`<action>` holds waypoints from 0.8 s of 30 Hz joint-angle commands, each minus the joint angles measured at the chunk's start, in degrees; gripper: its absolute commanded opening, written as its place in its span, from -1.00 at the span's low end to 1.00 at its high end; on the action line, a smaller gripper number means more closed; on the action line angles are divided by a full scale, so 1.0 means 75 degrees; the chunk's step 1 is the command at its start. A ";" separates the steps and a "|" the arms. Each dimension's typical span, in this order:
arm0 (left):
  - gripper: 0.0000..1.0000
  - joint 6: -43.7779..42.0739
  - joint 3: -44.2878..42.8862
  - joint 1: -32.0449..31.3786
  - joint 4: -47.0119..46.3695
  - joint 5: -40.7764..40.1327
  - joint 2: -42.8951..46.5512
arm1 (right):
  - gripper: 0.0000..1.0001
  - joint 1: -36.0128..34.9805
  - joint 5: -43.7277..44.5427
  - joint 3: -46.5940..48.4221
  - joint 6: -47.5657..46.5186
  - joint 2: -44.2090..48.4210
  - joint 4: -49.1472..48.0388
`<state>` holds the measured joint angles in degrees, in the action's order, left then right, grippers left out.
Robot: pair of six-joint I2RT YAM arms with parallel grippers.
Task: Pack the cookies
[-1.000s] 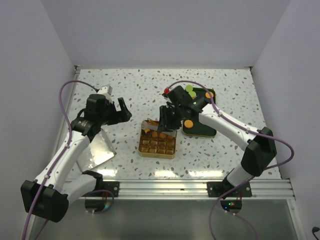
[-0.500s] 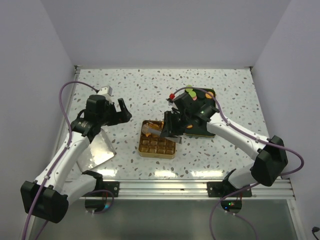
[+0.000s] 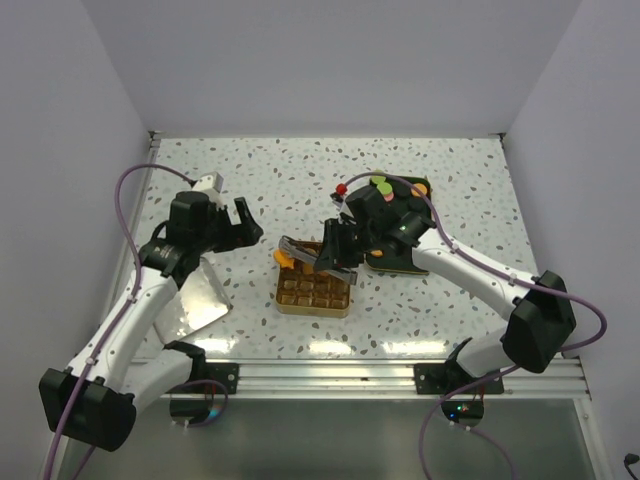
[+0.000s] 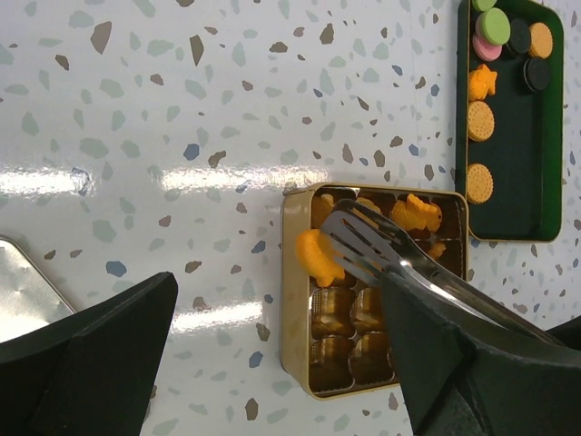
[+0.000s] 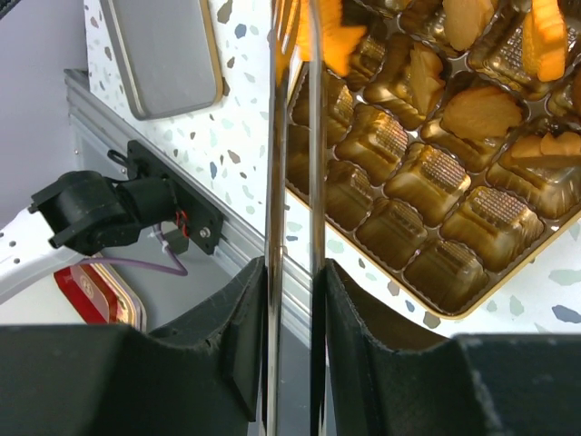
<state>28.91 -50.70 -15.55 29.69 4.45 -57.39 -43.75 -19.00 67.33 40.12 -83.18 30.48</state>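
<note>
Toward the front edge of the desk [image 3: 420, 322] sits the gold tin [image 4: 291, 318]. The right gripper [image 5: 290, 300] clamps tongs [image 4: 363, 250] pinching a cookie [image 4: 320, 257] over its left rim; centre it above an empty cup before releasing. Left gripper [image 3: 243, 222] gapes, empty. Beyond, more cookies [image 4: 480, 121] lie on the green tray [image 4: 513, 173].

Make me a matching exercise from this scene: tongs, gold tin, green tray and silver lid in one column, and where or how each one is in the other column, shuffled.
Column one
1. tongs
2. gold tin
3. green tray
4. silver lid

Column two
A. lying flat on the left, apart from the tin
B. holding round biscuits, right of the tin
C. clamping an orange cookie
D. moulded pockets, a few filled

Pairs: 1-C, 2-D, 3-B, 4-A
</note>
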 commanded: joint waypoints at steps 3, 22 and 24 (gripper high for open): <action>1.00 -0.0151 0.0080 -0.0024 0.0013 0.0005 0.0198 | -0.53 -0.0026 -0.0009 -0.0176 0.0030 0.0344 -0.0454; 1.00 -0.0256 -0.0037 -0.0036 0.0049 -0.0007 0.0069 | -0.59 -0.0038 0.1019 -0.0013 -0.0403 0.1527 0.0857; 1.00 -0.0303 -0.0084 -0.0036 0.0061 -0.0030 0.0046 | -0.59 -0.0015 0.1524 0.0186 -0.0520 0.1820 0.1207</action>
<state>28.14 -49.78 -15.55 30.57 4.38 -56.95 -43.86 -13.82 64.69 38.46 -73.80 35.55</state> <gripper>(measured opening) 0.997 0.254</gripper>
